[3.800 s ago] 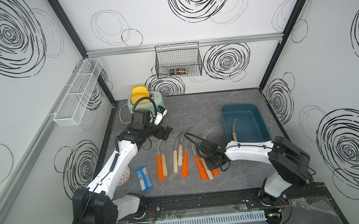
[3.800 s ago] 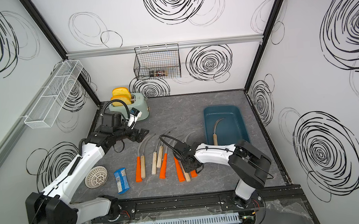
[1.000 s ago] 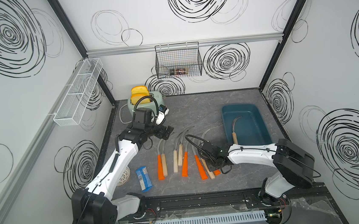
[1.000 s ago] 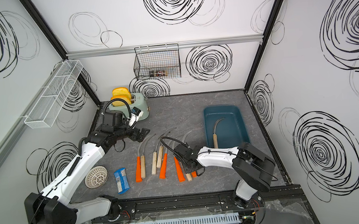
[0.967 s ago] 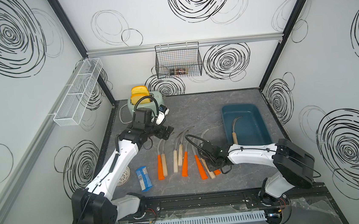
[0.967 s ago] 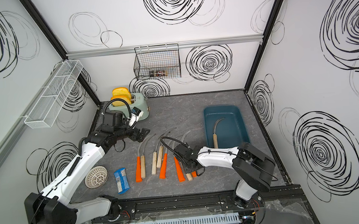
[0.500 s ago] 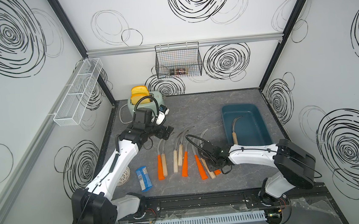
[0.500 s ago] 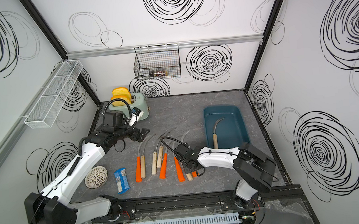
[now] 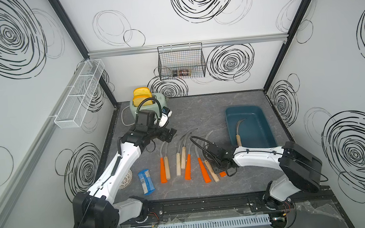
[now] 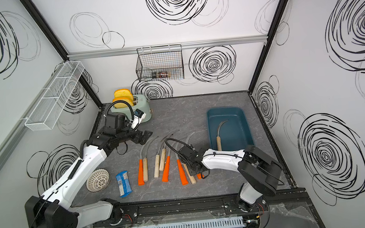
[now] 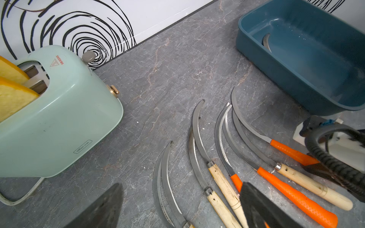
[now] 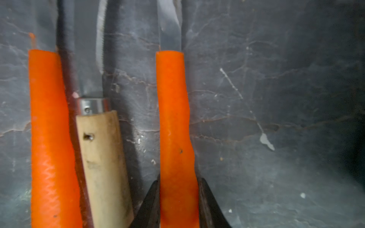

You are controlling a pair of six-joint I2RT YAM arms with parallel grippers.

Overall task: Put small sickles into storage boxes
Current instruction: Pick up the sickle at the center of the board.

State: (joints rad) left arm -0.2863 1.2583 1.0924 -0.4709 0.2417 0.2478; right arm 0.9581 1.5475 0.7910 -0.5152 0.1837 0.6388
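The grey marbled tabletop (image 9: 199, 108) carries a row of small curved-blade sickles (image 9: 178, 164) at centre. The right pincer (image 12: 178, 205) is clamped on the rightmost orange-handled sickle (image 12: 173, 118). The left pincer (image 11: 178, 205) hovers with its jaws wide. One wooden-handled sickle (image 9: 238, 134) lies inside the dark teal rectangular plastic tub (image 9: 260, 134), far right.

Lab robot cell, swirl-printed walls (image 9: 258, 11)

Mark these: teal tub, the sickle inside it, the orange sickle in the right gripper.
teal tub (image 9: 258, 132): in a top view, bare floor.
sickle in the tub (image 9: 238, 140): in a top view, wooden handle.
orange-handled sickle (image 12: 173, 118): right wrist view, mid-handle.
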